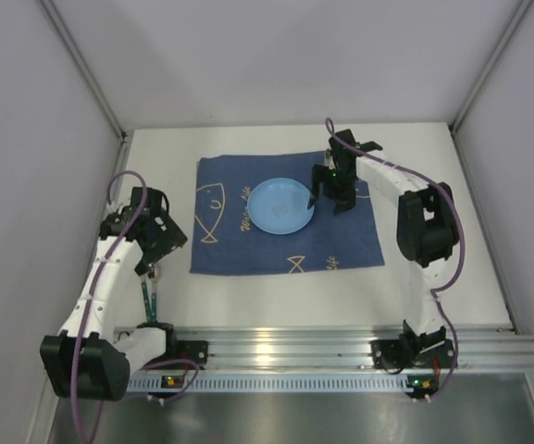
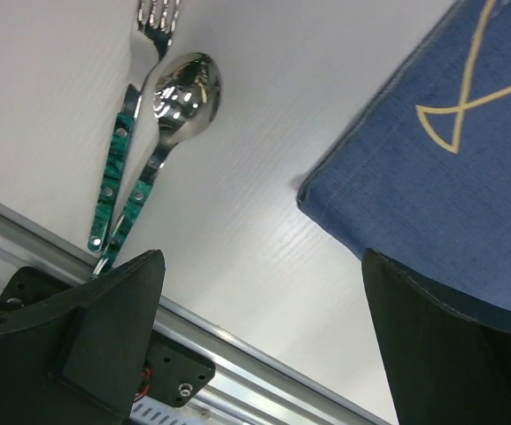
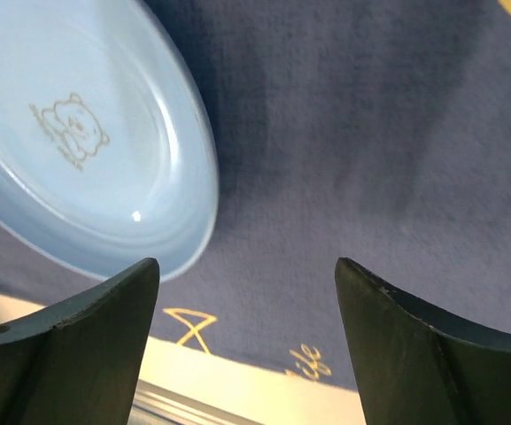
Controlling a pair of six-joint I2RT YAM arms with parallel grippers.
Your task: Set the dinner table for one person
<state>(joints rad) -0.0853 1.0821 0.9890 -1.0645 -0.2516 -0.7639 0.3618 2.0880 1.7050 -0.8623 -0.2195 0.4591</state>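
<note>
Left gripper [image 2: 264,257] jaws wide open, empty, over bare table [image 2: 255,177] by the mat [image 2: 450,159] corner. Fork [image 2: 127,133] and spoon [image 2: 180,97] lie side by side on the table near the front rail [image 2: 25,235], left of the mat. Right gripper [image 3: 246,261] jaws apart, holding nothing, above the mat just beside the plate [image 3: 87,159] rim. Plate sits on the mat, mid-table.

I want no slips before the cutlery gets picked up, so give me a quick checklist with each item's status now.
1. Plate resting on the mat: ok.
2. Right jaws open, nothing between them: ok.
3. Left jaws open and empty: ok.
4. Fork and spoon lying on the dinner table, off the mat: ok.
5. Their handles apart enough to take one alone: cannot tell.
</note>
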